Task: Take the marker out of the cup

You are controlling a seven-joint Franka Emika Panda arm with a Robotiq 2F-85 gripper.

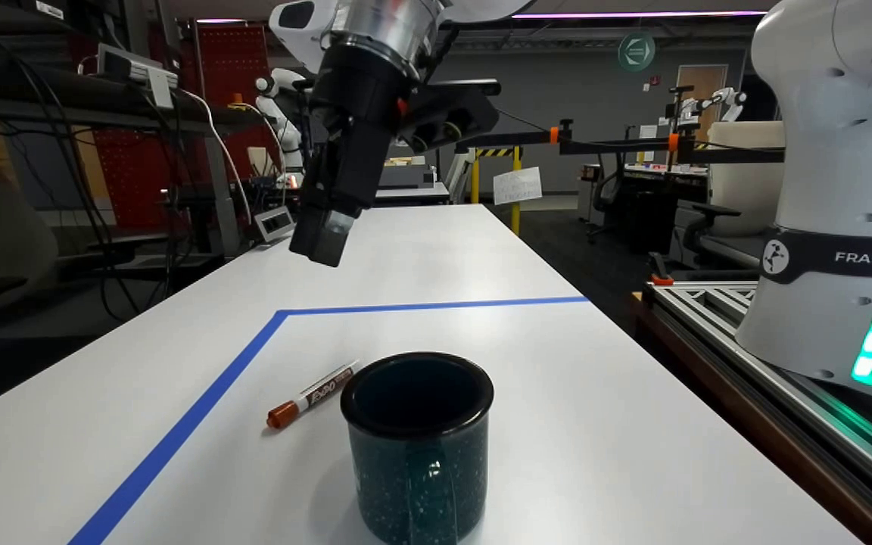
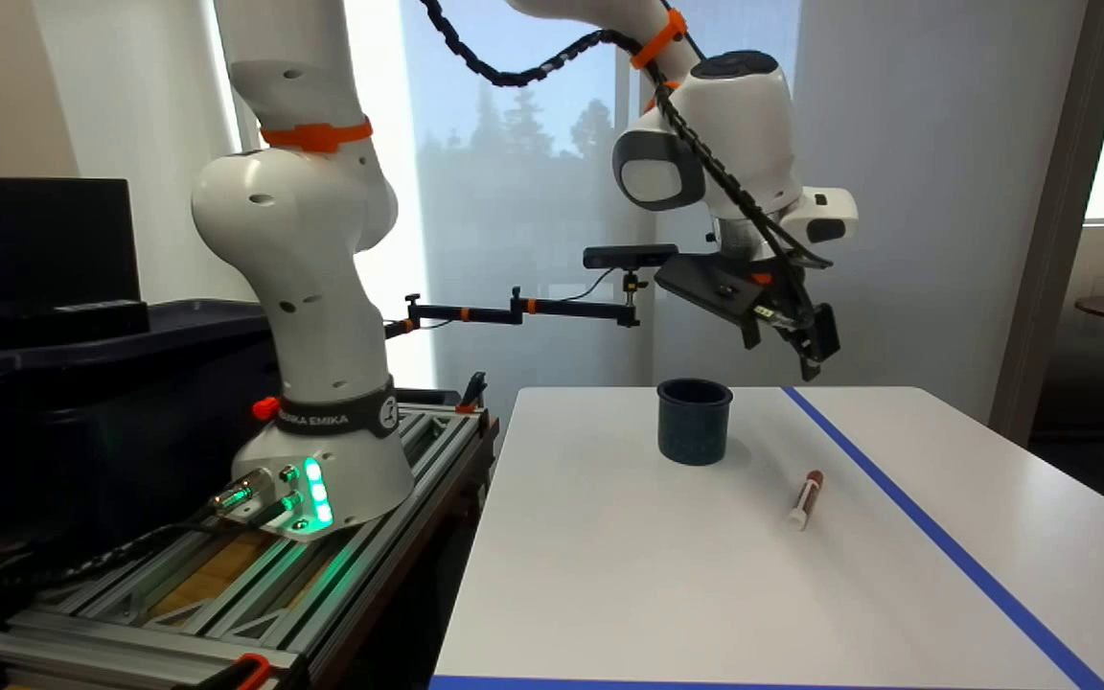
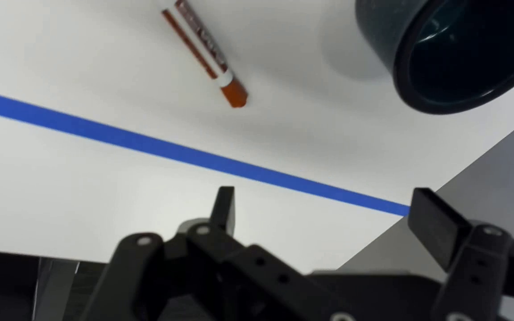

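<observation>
In an exterior view, an Expo marker with a rust-orange cap lies on the white counter, outside a speckled dark-teal mug and close to it. The mug stands upright, its handle turned to the camera. Blue tape runs along the counter on two sides of the pair. The Franka Emika arm holds the fingers well above the counter at a slant; how widely they are parted cannot be told from here.

In an exterior view, the marker lies between the mug and a long strip of the tape, touching neither, its cap end pointing away from the camera. A green light bar glows on the arm's base.

In the wrist view, the fingers show at the bottom edge, spread wide apart and holding nothing. The tape crosses slantwise between them and the marker, whose cap points down and to the right. The mug sits in the upper right corner, partly cut off, its dark inside showing.
</observation>
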